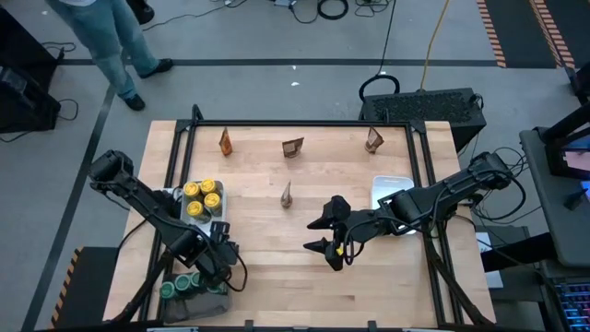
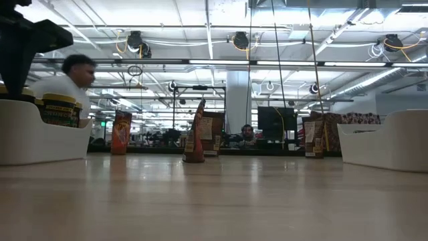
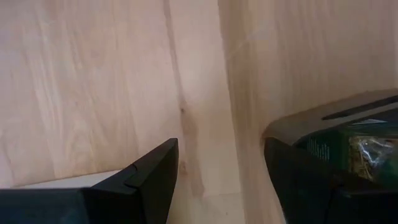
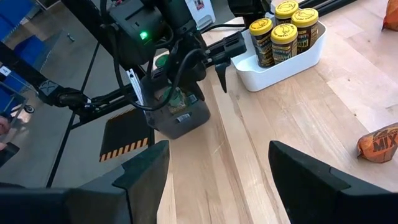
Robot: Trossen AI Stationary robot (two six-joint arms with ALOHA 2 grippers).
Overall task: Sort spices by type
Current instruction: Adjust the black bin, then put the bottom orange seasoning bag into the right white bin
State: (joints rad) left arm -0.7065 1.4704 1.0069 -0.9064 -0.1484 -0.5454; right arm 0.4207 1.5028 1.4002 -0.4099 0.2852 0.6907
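Note:
Yellow-lidded jars (image 1: 203,197) stand in a white tray (image 1: 182,208) at the table's left; the right wrist view shows the jars (image 4: 285,31) too. Green-lidded jars (image 1: 183,285) sit in a dark grey tray (image 1: 214,293) at the near left corner. Three brown-orange packets (image 1: 225,141) (image 1: 292,148) (image 1: 373,140) stand along the far edge, and another packet (image 1: 287,194) stands mid-table. My left gripper (image 1: 227,243) (image 3: 221,168) hovers open between the two trays, touching nothing. My right gripper (image 1: 322,234) (image 4: 217,168) is open over the table's middle, with nothing between its fingers.
A second white tray (image 1: 391,191) lies at the table's right, under my right arm. Bare wood stretches between the two grippers and along the near edge. A black frame (image 1: 304,123) borders the table. A person (image 1: 115,41) stands beyond the far left corner.

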